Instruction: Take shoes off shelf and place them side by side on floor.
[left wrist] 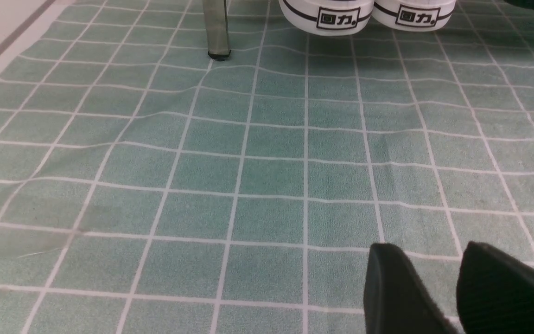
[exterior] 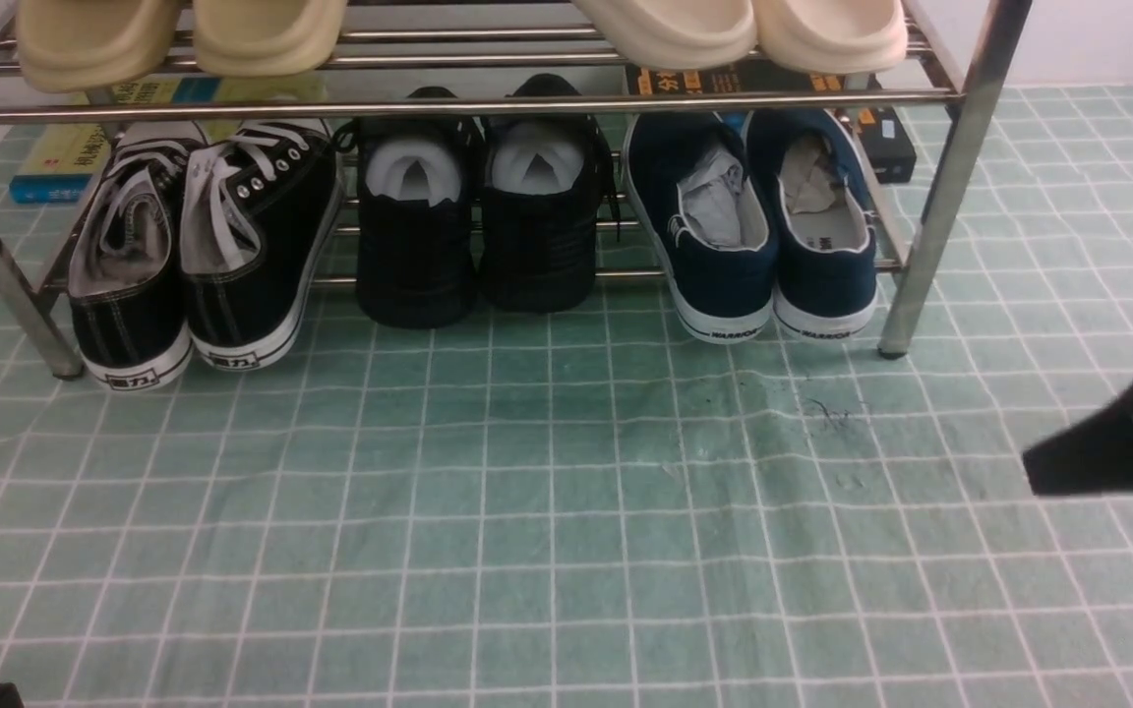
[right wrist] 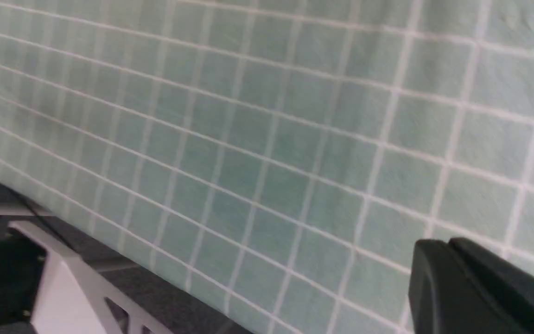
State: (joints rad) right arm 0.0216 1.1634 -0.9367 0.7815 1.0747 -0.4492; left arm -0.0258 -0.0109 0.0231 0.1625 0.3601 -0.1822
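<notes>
Navy canvas marks the shoes (exterior: 771,236) we are after. The 2 of them sit side by side, heels toward us and crumpled paper inside, on the lower tier of the shelf (exterior: 448,101). From the right gripper (exterior: 1043,470) they lie ahead and off to its left, well apart from it. This gripper hangs above the floor (exterior: 527,511). In its wrist view its black fingers (right wrist: 434,278) look pressed together with nothing between them.

The left gripper (left wrist: 434,253) sits low over the green grid with its 2 fingers apart and bare floor showing in the gap. Ahead of it we see a shelf leg (left wrist: 216,32) and the white soles of the black lace-up sneakers (left wrist: 325,18). The navy pair is far off to its right, past the all-black shoes (exterior: 478,246). Cream slippers (exterior: 744,34) rest on the upper tier above the navy pair.
</notes>
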